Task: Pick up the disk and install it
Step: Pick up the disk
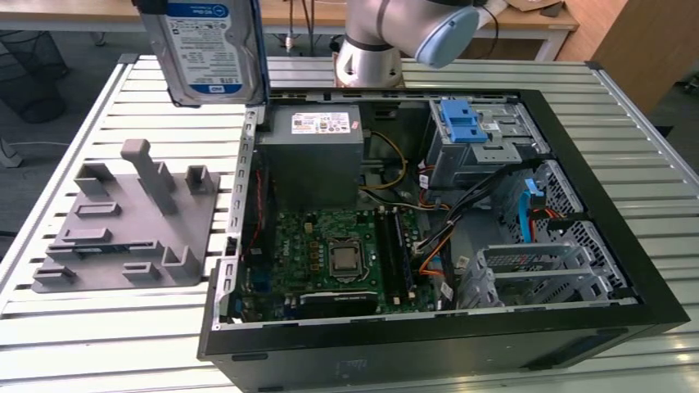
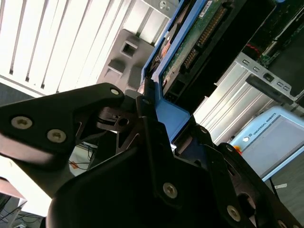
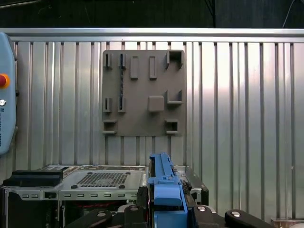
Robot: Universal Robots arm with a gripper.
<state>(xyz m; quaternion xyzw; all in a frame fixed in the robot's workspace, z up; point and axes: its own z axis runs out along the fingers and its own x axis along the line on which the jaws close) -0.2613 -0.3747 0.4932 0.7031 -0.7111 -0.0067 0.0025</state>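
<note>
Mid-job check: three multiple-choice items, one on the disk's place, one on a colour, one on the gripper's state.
1. The flat silver disk with its blue plastic frame is: A on the slotted plastic fixture; B held in the air; C flat on the slatted metal table.
2. That fixture is: A blue; B white; C grey.
3. The gripper is: A open; B shut on the disk; C shut on nothing.
B, the exterior view shows it aloft, off the table; C, plain grey; B, it clamps the blue frame in both wrist views.
</note>
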